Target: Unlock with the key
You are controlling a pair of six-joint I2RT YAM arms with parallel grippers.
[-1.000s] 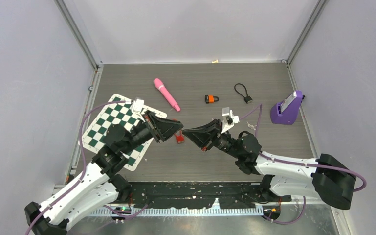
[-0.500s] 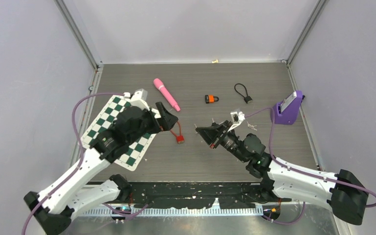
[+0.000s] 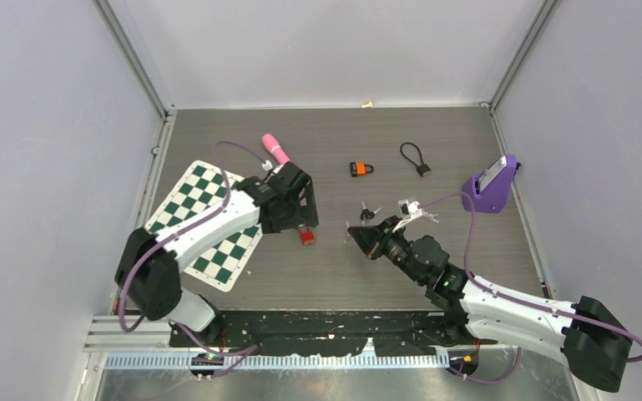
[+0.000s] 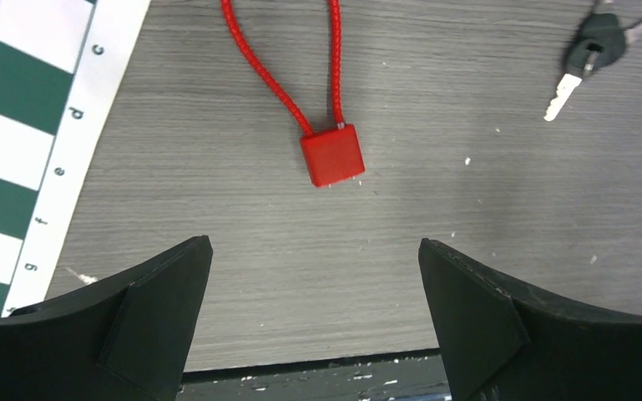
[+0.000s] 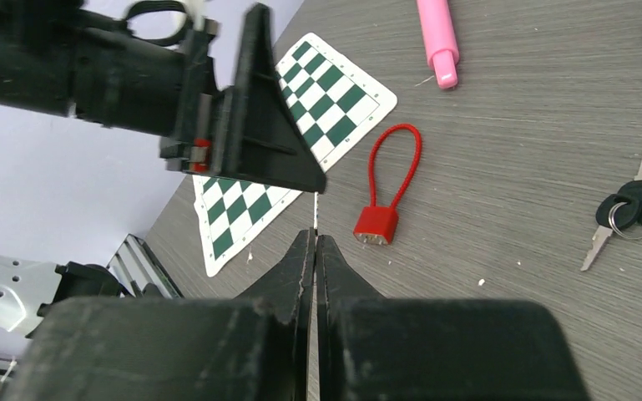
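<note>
While the left gripper (image 4: 314, 246) is hanging over the red cable lock (image 4: 332, 156), its fingers (image 4: 146, 313) are standing wide apart and gripping nothing. Left wrist view is showing the lock's square body lying flat on the bench (image 4: 434, 200), roughly centred ahead of the finger tips, with its cable loop running off the top edge and the chessboard mat (image 4: 17, 125) just beside it. Keys (image 4: 588, 54) are lying top right in that view, well apart from the lock.

Right wrist view is giving the side angle. The right gripper (image 5: 314, 238) is pointing at the lock with its fingers (image 5: 296, 267) pressed together and a key held between their tips. The keys are lying to its right.

Only the top view is showing the orange padlock (image 3: 361, 169), black cable loop (image 3: 415, 157) and purple device (image 3: 492, 185) lying farther back. It is also placing the keys close beside the right finger tips.
</note>
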